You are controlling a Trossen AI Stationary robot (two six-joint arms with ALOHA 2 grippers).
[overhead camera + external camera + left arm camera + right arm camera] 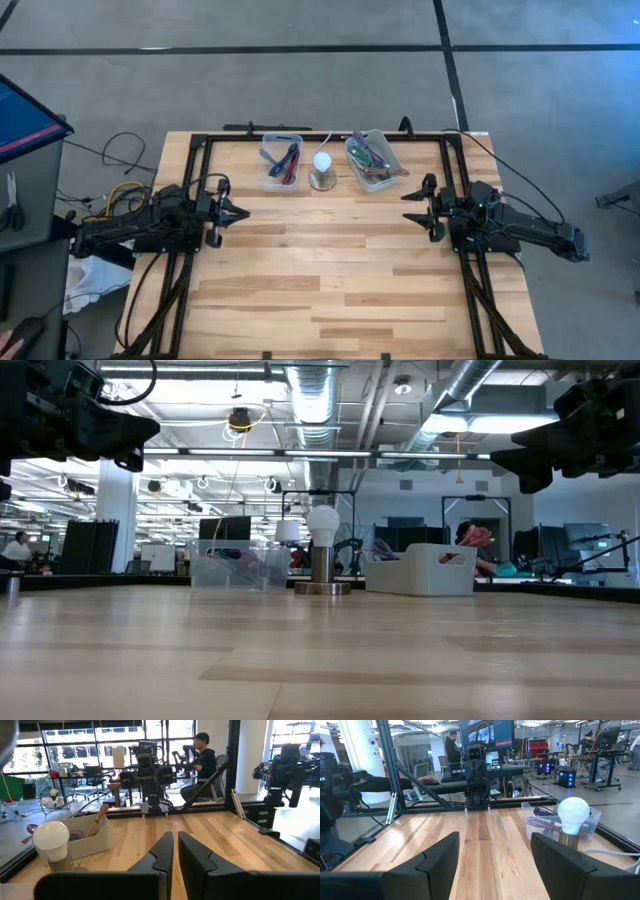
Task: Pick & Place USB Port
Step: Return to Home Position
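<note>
A clear bin [283, 163] and a white bin [372, 160] stand at the table's far edge, both holding coloured cables. Between them a white bulb lamp [322, 165] stands upright on its round base. I cannot pick out a single USB part among the cables. My left gripper [240, 212] hovers shut over the table's left side, fingers level and pointing right; its wrist view [175, 851] shows the lamp [50, 840] and the white bin [85, 837] ahead. My right gripper [408, 208] hovers open at the right side, pointing left [495, 855].
Black frame rails [195, 180] run along the table's left, right and far sides. Bare wood [325, 270] lies between the two arms and toward the near edge. Beyond the table are desks, monitors and a seated person [202, 755].
</note>
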